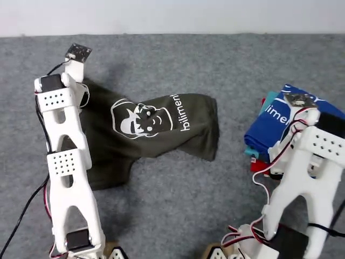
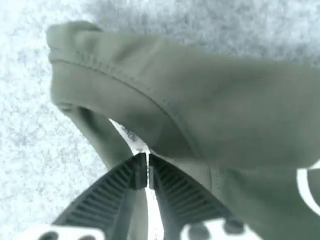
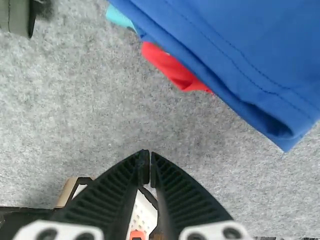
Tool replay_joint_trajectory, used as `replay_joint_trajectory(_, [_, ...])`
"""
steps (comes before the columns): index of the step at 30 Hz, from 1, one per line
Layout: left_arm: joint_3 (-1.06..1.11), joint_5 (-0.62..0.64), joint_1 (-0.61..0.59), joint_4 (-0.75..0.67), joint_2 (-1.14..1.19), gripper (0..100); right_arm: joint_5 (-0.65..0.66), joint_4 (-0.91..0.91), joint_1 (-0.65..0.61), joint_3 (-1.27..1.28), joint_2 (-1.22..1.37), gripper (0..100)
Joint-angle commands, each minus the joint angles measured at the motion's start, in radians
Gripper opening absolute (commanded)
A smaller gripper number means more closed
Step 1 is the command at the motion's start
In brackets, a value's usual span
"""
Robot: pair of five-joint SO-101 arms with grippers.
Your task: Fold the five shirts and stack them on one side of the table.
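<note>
Light is bright, even and diffuse, from overhead. High view: soft, faint shadows on the grey table (image 1: 178,216) along the olive shirt (image 1: 161,135) edges and beside the arms. Left wrist view: table washed out near white, shirt's underside dark. Right wrist view: thin shadow under the blue shirt (image 3: 240,55).

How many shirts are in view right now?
4. A dark green shirt lies at centre-left; at right, a blue shirt sits on top, with a teal shirt and a red shirt edging out beneath. A fifth may be hidden there.

grey felt-covered table (image 1: 178,210) with a dark olive shirt (image 1: 161,137) and a blue-topped shirt stack (image 1: 265,132) on it
</note>
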Motion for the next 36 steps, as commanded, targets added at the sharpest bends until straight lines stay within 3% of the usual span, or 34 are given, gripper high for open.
replay_joint_trajectory(1, [-0.084,-0.003,0.009,0.031,-0.095,2,-0.009,0.039,-0.01,-0.005,-0.051,0.9])
replay_joint_trajectory(10, [0.004,0.0,0.006,0.035,-0.276,2,-0.011,0.039,-0.01,-0.005,-0.045,0.9])
replay_joint_trajectory(22, [0.875,0.028,0.005,0.034,-0.939,2,-0.011,0.038,-0.01,-0.005,-0.042,0.9])
replay_joint_trajectory(28, [1.276,-0.049,0.006,0.032,-1.214,2,-0.011,0.038,-0.01,-0.005,-0.042,0.9])
replay_joint_trajectory(36, [1.6,-0.19,-0.048,0.032,-1.396,2,-0.008,0.038,-0.008,-0.005,-0.042,0.9])
